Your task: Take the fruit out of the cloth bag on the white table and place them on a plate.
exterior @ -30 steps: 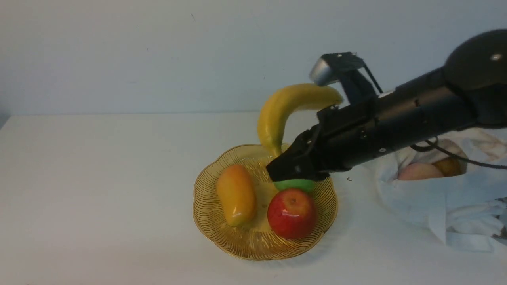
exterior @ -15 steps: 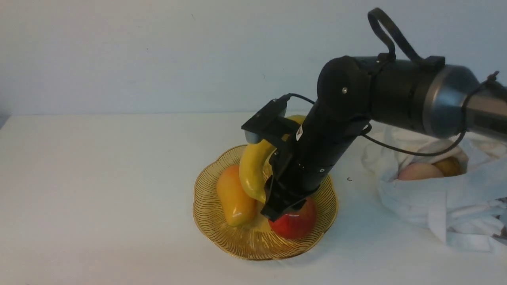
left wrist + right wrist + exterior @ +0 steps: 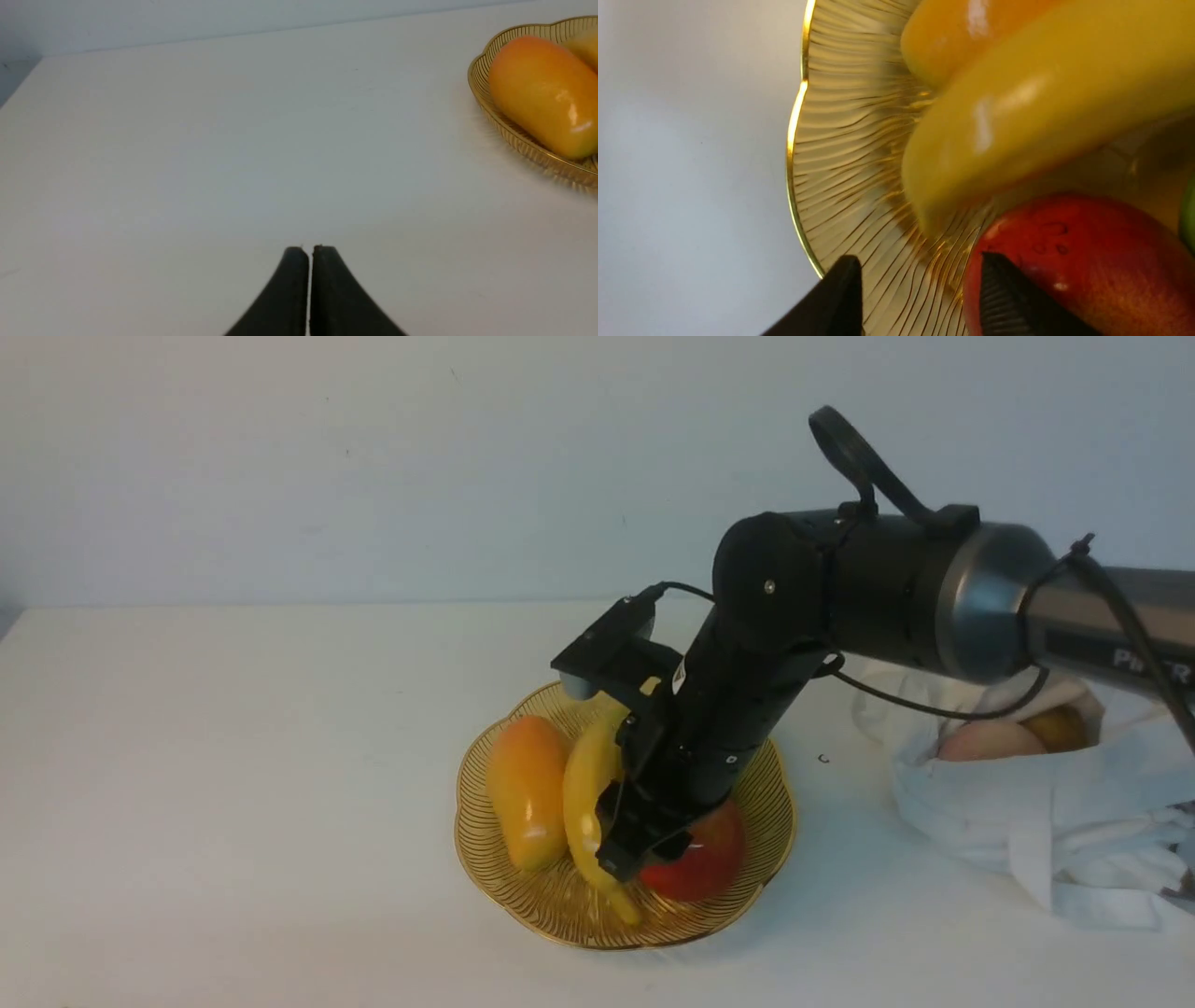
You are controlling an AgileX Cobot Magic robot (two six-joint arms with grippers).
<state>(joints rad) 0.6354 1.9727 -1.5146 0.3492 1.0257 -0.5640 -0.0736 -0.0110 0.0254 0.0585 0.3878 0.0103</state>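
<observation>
The right gripper (image 3: 637,854), parted moderately and holding nothing, one finger just beside the red apple (image 3: 711,866), is best raised straight up so that the banana (image 3: 583,784), lying across the plate (image 3: 560,922) between the mango (image 3: 523,793) at 9 o'clock and that apple at 4 o'clock, is not nudged, the cloth bag (image 3: 1027,821) being at 3 o'clock on the worktop (image 3: 233,803).

The plate (image 3: 560,919) sits on the table (image 3: 233,756) ahead of me, about midway across. On it the mango (image 3: 525,793) lies leftmost. The banana (image 3: 583,798) is just beside it on the right, perhaps touching, and the apple (image 3: 714,859) lies right of that, toward the near rim. My right gripper (image 3: 639,854) hangs over the plate between banana and apple. The cloth bag (image 3: 1027,821) lies on the table to the plate's right, apart from it. Inside it are the peach (image 3: 990,740) and a small fruit (image 3: 1060,728), side by side. My left gripper (image 3: 308,252) is over the table, left of the plate.
</observation>
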